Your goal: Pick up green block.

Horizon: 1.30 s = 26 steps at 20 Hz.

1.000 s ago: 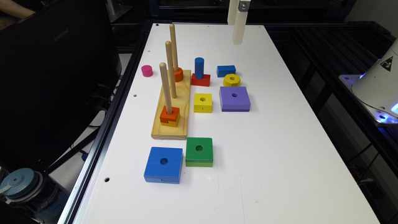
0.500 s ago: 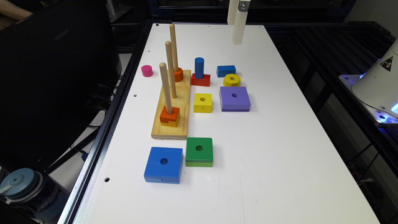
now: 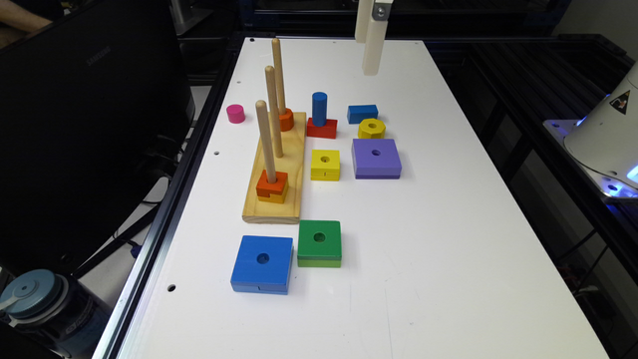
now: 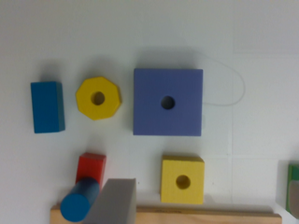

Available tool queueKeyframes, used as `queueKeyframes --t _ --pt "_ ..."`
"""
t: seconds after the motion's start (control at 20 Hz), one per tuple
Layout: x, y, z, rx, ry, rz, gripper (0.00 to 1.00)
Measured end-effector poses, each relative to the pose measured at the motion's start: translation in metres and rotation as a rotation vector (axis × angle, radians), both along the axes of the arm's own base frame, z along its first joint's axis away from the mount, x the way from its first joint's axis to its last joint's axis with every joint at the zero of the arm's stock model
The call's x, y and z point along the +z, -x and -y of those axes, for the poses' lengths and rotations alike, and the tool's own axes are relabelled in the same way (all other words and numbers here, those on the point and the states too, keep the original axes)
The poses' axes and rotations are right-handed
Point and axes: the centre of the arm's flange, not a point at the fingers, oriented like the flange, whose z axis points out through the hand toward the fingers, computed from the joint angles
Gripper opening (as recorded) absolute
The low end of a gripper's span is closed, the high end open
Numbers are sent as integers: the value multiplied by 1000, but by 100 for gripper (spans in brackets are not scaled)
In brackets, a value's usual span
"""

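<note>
The gripper (image 3: pixel 371 47) hangs high above the far end of the white surface (image 3: pixel 448 224), well apart from the green block (image 3: pixel 319 243); it is spread open, and the grey shape at the wrist view's edge is one of its fingers. The green block lies flat on the surface, far from the gripper toward the near end, with the blue square block (image 3: pixel 262 264) just beside it and the yellow square and purple blocks between it and the gripper's side of the layout. In the wrist view only a sliver of green (image 4: pixel 293 189) appears. The step in hand is the approach. Travel at height over the purple block (image 3: pixel 376 157) and yellow square block (image 3: pixel 325 164), centre above the block's round hole, then descend vertically. Align the grasp across the faces not adjacent to the blue square block, to avoid nudging it.
</note>
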Motion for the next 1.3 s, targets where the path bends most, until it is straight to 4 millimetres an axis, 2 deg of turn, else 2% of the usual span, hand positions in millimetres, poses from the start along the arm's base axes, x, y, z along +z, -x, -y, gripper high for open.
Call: queueKeyframes --t 0.35,0.95,1.3 --pt "-2 -11 -17 0 -12 0 100" --pt "-2 -30 -74 0 -24 9 100" --pt "-2 -34 -77 1 -22 11 100"
